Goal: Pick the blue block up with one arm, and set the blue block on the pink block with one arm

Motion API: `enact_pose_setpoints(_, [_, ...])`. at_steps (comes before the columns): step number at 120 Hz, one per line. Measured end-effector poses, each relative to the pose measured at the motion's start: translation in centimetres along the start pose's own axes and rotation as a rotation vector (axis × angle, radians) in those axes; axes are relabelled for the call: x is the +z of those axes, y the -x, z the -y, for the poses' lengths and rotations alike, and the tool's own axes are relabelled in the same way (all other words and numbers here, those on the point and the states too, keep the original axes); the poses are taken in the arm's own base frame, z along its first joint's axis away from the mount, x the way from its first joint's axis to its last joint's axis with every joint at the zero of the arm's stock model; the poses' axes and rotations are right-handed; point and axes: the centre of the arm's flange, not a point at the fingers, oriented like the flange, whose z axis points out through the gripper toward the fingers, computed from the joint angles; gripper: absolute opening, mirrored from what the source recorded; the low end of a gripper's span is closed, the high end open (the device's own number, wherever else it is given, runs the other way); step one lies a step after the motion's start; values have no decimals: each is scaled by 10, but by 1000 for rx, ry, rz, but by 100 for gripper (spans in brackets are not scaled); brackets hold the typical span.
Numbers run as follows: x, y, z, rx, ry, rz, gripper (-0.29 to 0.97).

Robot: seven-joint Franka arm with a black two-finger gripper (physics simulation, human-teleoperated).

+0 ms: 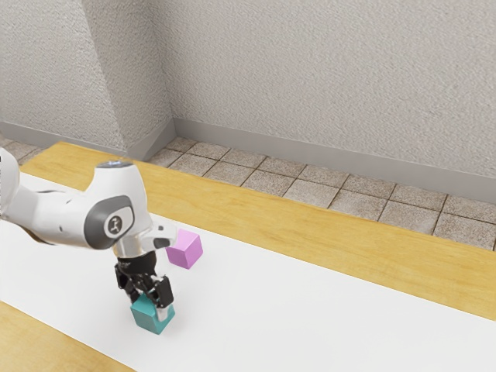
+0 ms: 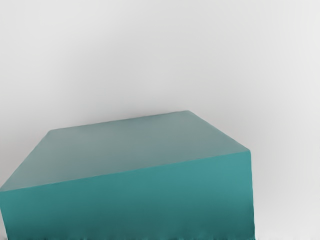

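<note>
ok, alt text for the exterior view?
A white robot arm reaches in from the exterior view's left, its black claw down at the top of a blue block on the white table. A pink block sits apart, just behind it, with tiled floor and a grey wall beyond.

Bright, even light falls from above on the desk, with no glare and no hard-edged shadows. The pink block and the blue block throw only faint, soft shade onto the white surface. Both have paler tops and darker sides. The arm is lit on its upper shell and grey underneath. The wall dims toward its corner. In the wrist view the blue block darkens toward its base, and the white behind it greys toward the edges.
</note>
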Motion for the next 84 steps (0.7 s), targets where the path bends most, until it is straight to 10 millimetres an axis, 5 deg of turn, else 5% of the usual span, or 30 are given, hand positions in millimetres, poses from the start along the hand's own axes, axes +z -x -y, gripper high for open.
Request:
enact_pose_setpoints(54, [9,-11,-10,10,-4,-14,43])
enact_pose_setpoints(84, [-35,-30,-6,-27,-19,-120,33])
